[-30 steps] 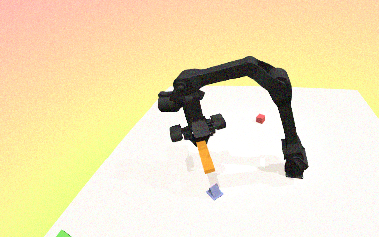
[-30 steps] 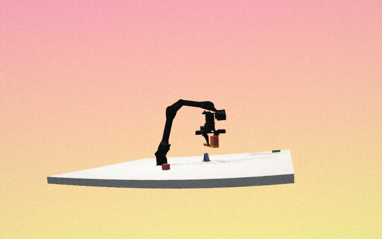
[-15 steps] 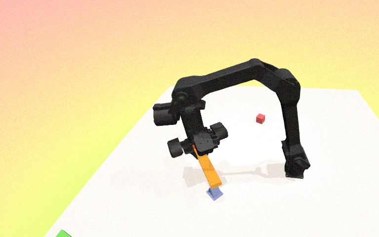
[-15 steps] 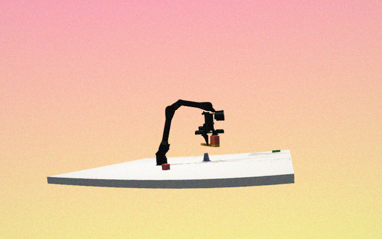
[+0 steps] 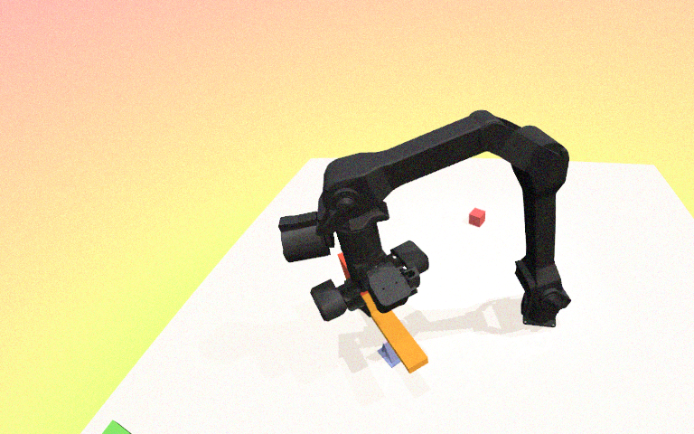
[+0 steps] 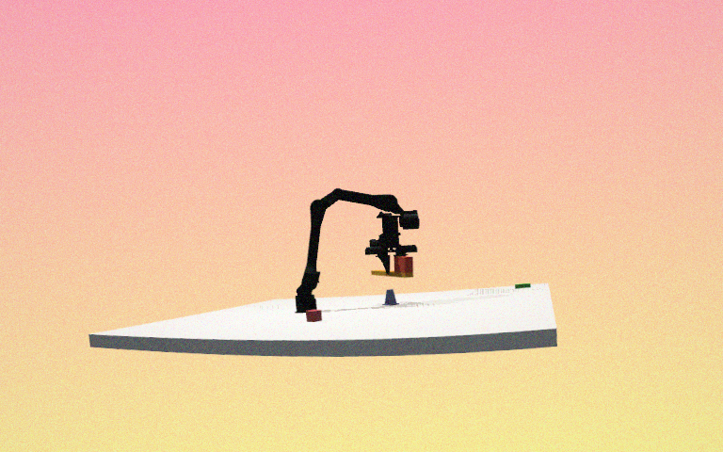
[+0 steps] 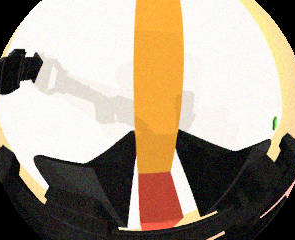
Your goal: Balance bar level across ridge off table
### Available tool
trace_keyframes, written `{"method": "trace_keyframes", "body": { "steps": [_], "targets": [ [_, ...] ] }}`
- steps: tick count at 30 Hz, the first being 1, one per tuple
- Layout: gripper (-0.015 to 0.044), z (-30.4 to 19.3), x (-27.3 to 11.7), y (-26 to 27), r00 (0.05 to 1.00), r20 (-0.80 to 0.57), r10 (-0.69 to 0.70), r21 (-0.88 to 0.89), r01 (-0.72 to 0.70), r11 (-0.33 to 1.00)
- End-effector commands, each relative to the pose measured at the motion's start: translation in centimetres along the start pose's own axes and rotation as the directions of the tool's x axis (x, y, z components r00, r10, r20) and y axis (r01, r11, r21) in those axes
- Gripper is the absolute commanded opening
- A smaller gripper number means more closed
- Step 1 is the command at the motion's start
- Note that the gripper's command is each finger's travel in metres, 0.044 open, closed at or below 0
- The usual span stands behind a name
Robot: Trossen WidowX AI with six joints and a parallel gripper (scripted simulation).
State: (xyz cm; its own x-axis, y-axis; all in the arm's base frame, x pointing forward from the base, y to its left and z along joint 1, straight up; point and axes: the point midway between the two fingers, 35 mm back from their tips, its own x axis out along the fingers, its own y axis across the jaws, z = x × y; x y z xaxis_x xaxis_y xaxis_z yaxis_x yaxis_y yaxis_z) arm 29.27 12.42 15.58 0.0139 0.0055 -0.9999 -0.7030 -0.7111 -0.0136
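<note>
The orange bar (image 5: 401,343) (image 6: 377,273) (image 7: 158,75) has a red block (image 5: 343,262) (image 6: 403,265) (image 7: 159,196) on one end. My gripper (image 5: 370,305) (image 6: 389,272) (image 7: 155,135) is shut on the bar, close to the red block, with a finger on each side. The bar hangs in the air, and its long orange part reaches out from the fingers. The blue ridge (image 5: 389,354) (image 6: 391,298) stands on the table below the bar, with a gap between them in the exterior view. The bar partly covers the ridge in the top view. The ridge is hidden in the wrist view.
A small red cube (image 5: 477,217) (image 6: 313,315) lies on the white table (image 5: 609,241) (image 6: 214,330). A green piece (image 5: 116,429) (image 6: 522,285) (image 7: 275,123) lies far from the ridge. The arm's base (image 5: 541,310) (image 6: 305,303) stands on the table.
</note>
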Motion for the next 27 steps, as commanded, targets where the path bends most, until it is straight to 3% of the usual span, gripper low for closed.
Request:
{"method": "trace_keyframes", "body": {
  "steps": [1, 13, 27],
  "targets": [
    [0.0, 1.3, -0.5, -0.1, 1.0, -0.005, -0.017, -0.024, 0.017, 1.0],
    [0.0, 5.7, -0.4, 0.3, 1.0, -0.001, -0.017, -0.129, 0.017, 0.992],
    [0.0, 5.9, 1.4, 0.3, 1.0, -0.001, -0.017, -0.131, 0.017, 0.991]
  ]
}}
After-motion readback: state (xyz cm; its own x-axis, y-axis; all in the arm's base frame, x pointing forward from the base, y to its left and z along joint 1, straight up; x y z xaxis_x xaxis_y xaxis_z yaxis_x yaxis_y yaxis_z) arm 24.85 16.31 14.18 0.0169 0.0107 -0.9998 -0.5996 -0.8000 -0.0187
